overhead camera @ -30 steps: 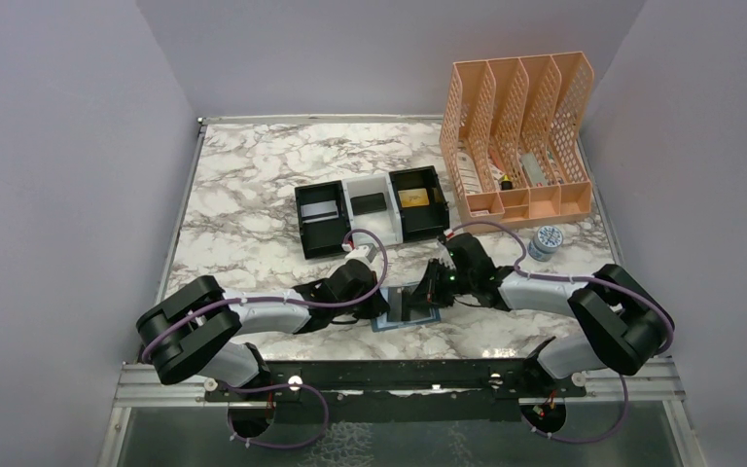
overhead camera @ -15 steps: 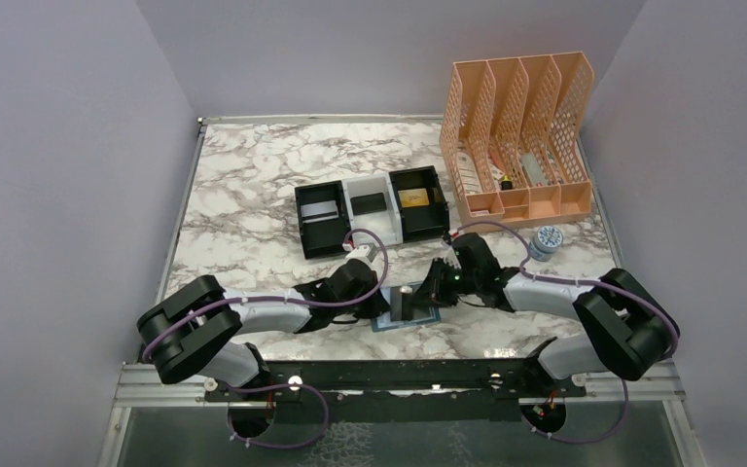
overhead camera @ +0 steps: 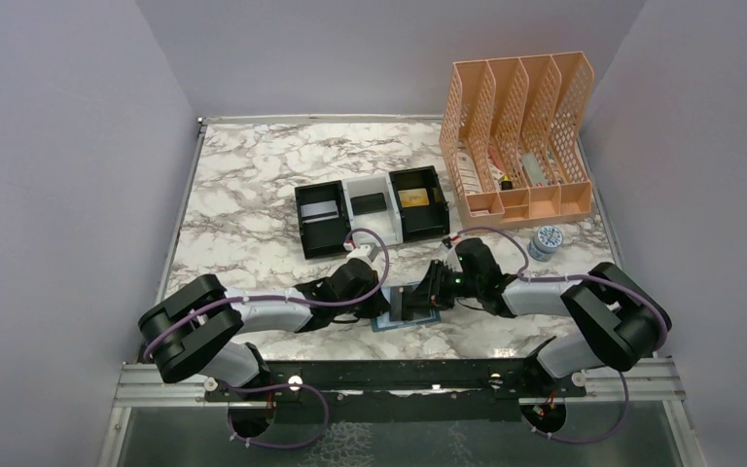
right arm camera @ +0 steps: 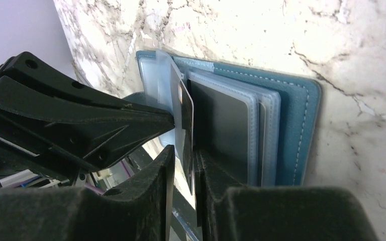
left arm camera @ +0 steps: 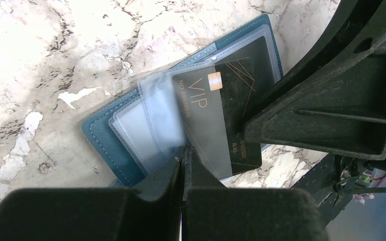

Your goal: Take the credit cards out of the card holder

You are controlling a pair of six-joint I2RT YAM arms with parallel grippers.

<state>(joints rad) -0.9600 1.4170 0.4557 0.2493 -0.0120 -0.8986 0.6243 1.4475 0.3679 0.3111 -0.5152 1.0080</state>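
The blue card holder (overhead camera: 407,319) lies open near the table's front edge, its clear sleeves fanned out (left arm camera: 153,118). A black credit card (left arm camera: 231,108) marked VIP sticks halfway out of a sleeve. My left gripper (left arm camera: 183,154) is shut on the edge of a clear sleeve of the card holder (left arm camera: 105,143). In the right wrist view the same card (right arm camera: 183,113) stands edge-on between the fingers of my right gripper (right arm camera: 183,151). Those jaws are slightly parted, with a gap on the left side of the card. The card holder's cover (right arm camera: 291,125) lies flat to the right.
A black-and-white three-compartment tray (overhead camera: 302,222) behind the arms holds a silver card (overhead camera: 321,209), a black one (overhead camera: 368,202) and a gold one (overhead camera: 411,197). A peach file organiser (overhead camera: 520,126) stands at the back right, a small round tin (overhead camera: 546,240) before it.
The right gripper's jaws have parted a little around the black card. The right arm's forearm has shifted slightly; the left arm and the card holder stay put.
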